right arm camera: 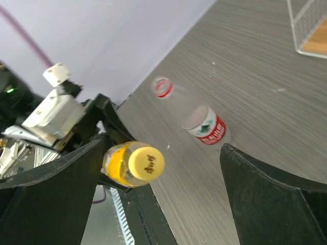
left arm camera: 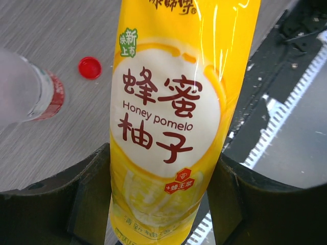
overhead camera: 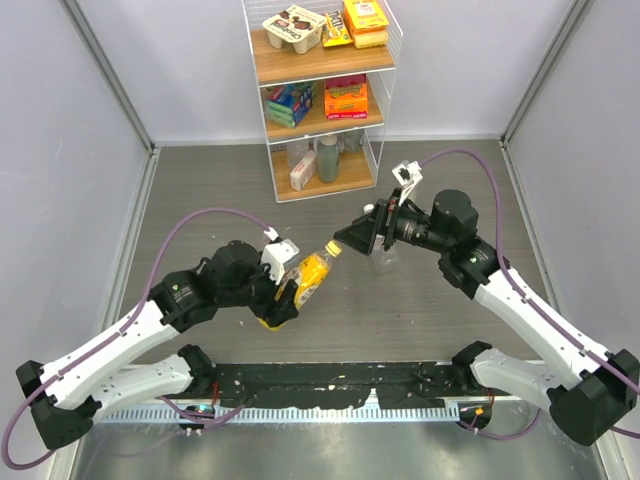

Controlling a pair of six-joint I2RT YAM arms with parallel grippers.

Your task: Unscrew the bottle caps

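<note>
Yellow bottle [left arm camera: 168, 127] held, cap [right arm camera: 146, 162] on.

Lab test cell: grey partition walls [overhead camera: 60, 130], snack-stocked wire rack [overhead camera: 318, 73].

Grey wood-grain table [overhead camera: 200, 190]. Far centre: white wire rack [overhead camera: 322, 71] stands on it. Centre-right: clear bottle w/ red label [right arm camera: 204, 125] on the tabletop, neck open; upright or tilted, can't tell. Red cap [left arm camera: 90, 67] lies flat on the tabletop near that bottle, not touching. Near edge: black strip [overhead camera: 330, 385] runs L-R, w/ pale specks.
</note>
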